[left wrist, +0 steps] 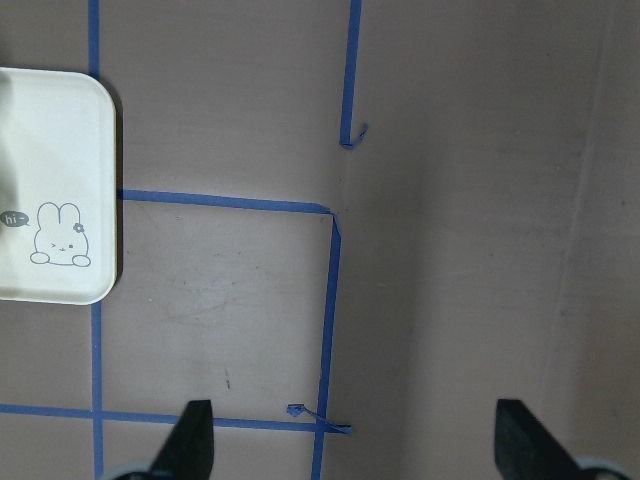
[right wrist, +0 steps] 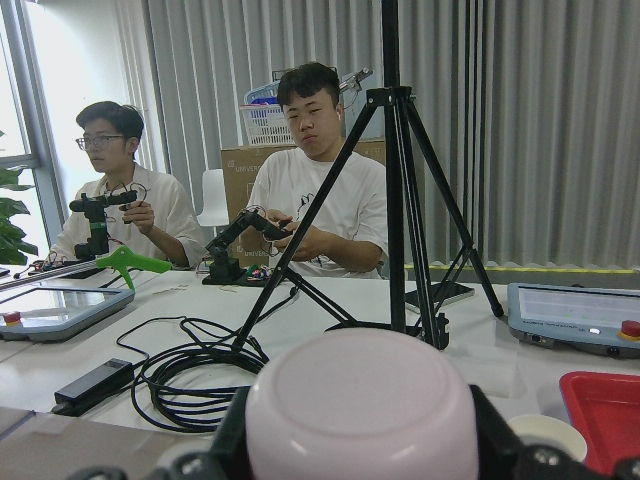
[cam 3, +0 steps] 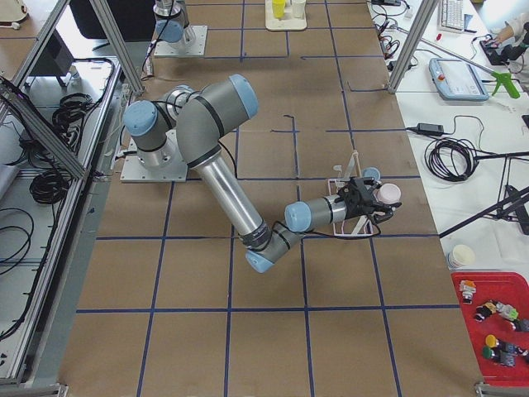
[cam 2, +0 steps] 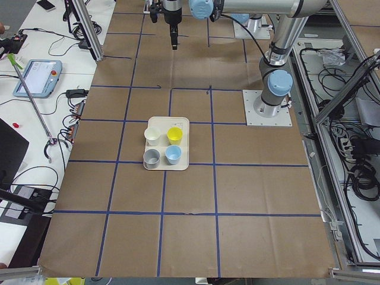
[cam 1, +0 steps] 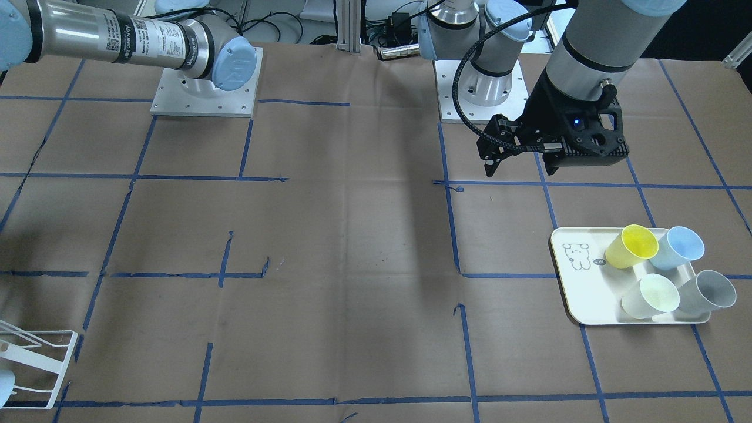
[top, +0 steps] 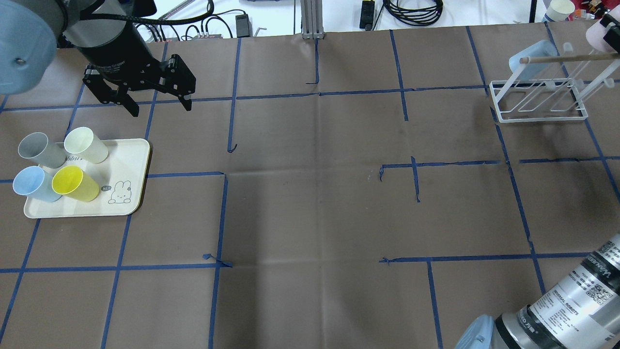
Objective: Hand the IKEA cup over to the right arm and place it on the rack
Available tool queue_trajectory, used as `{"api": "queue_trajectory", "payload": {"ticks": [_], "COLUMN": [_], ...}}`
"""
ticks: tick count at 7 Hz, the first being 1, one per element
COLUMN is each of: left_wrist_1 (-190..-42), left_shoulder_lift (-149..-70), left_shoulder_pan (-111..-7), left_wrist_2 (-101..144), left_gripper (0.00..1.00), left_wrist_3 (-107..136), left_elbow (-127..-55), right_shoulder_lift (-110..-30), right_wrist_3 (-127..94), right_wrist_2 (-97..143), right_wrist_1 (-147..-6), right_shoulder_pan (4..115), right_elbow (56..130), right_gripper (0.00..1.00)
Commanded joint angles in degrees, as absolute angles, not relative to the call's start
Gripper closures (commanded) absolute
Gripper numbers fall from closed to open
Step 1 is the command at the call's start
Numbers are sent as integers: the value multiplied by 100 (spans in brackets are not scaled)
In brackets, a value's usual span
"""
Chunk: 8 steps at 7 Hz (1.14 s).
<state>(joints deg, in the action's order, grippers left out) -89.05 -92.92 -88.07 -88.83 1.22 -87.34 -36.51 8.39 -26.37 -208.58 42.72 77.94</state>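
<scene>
- Pale pink cup [right wrist: 362,405], smooth and matte with a rounded wall, fills the bottom centre of my right wrist view. My right jaws are clamped on either side of it.
- Seen from overhead, that cup is in the upper right corner, just beside the white wire rack [top: 542,118], where a light blue cup [top: 532,57] rests.
- My left jaws stand apart and empty over the surface [top: 310,194] at upper left, near the cream tray [top: 133,160]. It carries a yellow cup [top: 75,183] among four standing upright.
</scene>
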Motion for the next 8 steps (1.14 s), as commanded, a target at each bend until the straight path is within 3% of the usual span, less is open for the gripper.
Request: {"api": "queue_trajectory", "payload": {"ticks": [1,5,6,8], "left_wrist_1": [-8771,-9026,-9026,-9061], "left_shoulder_lift": [-9264,-9255,-9255,-9255], "left_shoulder_pan": [-8798,-8754,-8754,-8745], "left_wrist_2": [-8877,-8938,-8938,-8938], "left_gripper": [1,1,1,1], "left_wrist_3": [79,79,79,79], "left_elbow": [-8798,-8693,-8692,-8675], "right_shoulder_lift": [-3639,-3665,-3665,-3656], "right_wrist_3": [844,844,835,826], "right_wrist_2": [-2628,-2628,-2628,-2628], "right_wrist_1": [-20856,-20856,-20856,-20856], "right_shoulder_pan": [4271,4289,4298,4315], "right_elbow": [7839,7980,7980,7989], "right_gripper": [58,54,29,7]}}
